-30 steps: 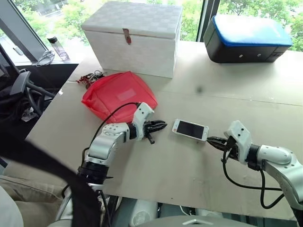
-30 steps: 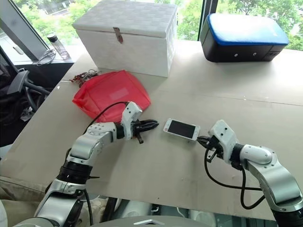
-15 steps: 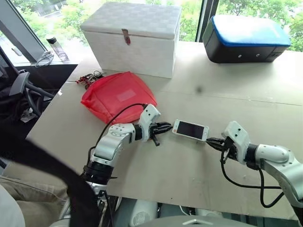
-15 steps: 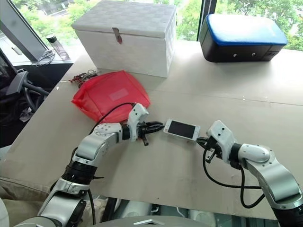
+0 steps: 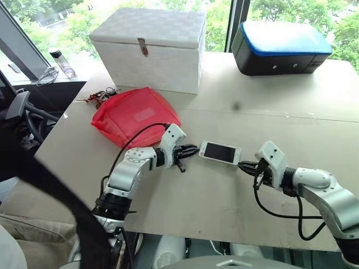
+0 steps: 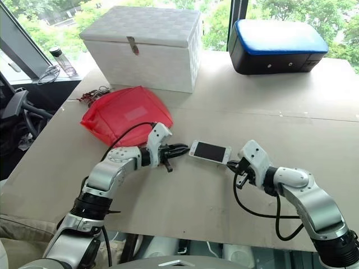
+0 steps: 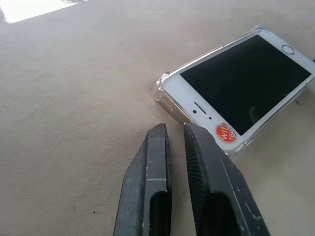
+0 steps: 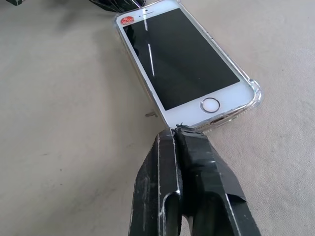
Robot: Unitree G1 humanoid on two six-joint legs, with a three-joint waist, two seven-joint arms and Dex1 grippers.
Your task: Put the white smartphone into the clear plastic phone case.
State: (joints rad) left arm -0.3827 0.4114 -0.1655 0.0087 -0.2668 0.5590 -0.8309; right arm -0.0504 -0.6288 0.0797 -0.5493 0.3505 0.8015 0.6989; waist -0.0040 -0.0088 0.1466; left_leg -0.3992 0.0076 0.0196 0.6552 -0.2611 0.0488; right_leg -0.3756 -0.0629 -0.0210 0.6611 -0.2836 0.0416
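— Seeing any change from a second ago?
— My left gripper (image 5: 192, 151) has closed in on the white smartphone (image 5: 220, 152); fingers nearly shut, holding nothing.
— The phone?
— Screen up on the table (image 5: 224, 207), seated in the clear plastic phone case (image 7: 164, 92). Right gripper (image 5: 242, 166), pinched shut, touches its home-button end.
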